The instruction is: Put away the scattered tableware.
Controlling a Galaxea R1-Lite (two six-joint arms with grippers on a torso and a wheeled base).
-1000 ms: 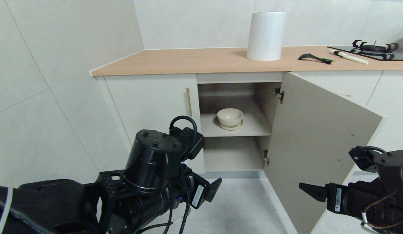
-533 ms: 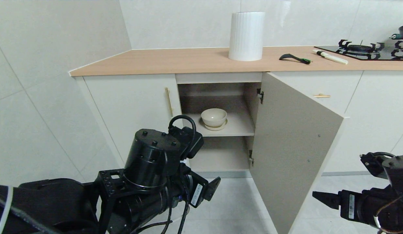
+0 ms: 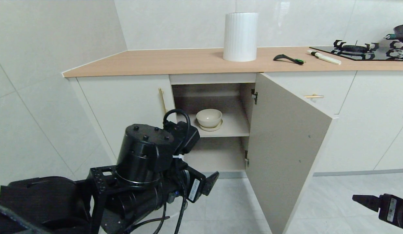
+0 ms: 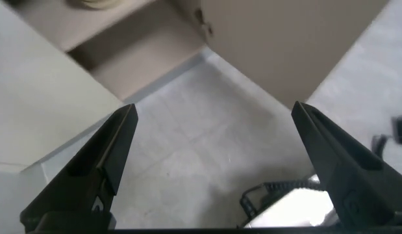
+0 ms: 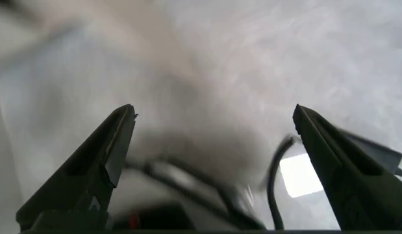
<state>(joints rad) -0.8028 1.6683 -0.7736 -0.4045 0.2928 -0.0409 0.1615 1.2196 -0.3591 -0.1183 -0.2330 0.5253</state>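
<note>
Camera swung right this last second; things unmoved. Desk (image 3: 175,61): ladle (image 3: 287,58) and knife (image 3: 323,57) lie well above-right of left gripper (image 4: 213,114), spread apart, empty. Cabinet door (image 3: 286,136) open beside it; bowl (image 3: 209,117) shelved ahead. Right gripper (image 5: 212,112) apart too, now lower. Likely desk utensils next.

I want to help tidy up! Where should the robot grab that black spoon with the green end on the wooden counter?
Probably the thin handle of the black spoon with the green end, coming down from above. It lies flat on the wooden countertop with open room around it, and its curved scoop looks harder to pinch.
</note>
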